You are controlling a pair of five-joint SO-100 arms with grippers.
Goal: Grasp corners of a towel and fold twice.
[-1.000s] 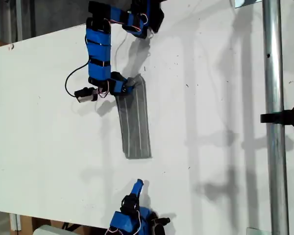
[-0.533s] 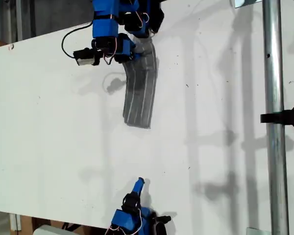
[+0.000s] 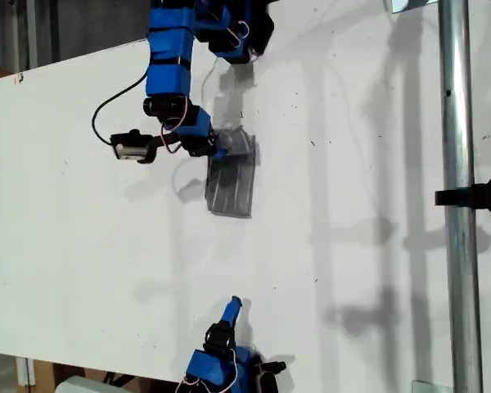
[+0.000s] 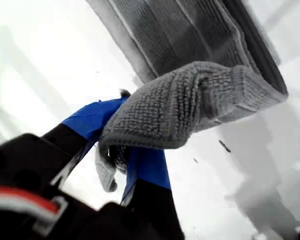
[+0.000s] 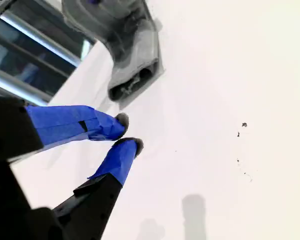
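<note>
1. Exterior view: towel (image 3: 231, 182) lies on the white table (image 3: 352, 246) as a short folded strip, long axis running from the view's top toward its bottom, slightly tilted.
2. Its upper end is lifted and curled over, clamped in my first gripper (image 3: 219, 146); the rest trails down-view from the jaws.
3. First wrist view: grey ribbed cloth (image 4: 190, 100) with thin white stripes, folded layers stacked, one end bunched between the blue fingers (image 4: 92, 120).
4. My second gripper (image 5: 129, 132) sits near the exterior view's bottom edge, well apart from the towel, jaws slightly parted, holding nothing.

White table (image 3: 360, 270); upright metal pole (image 3: 458, 246) beside it
</note>
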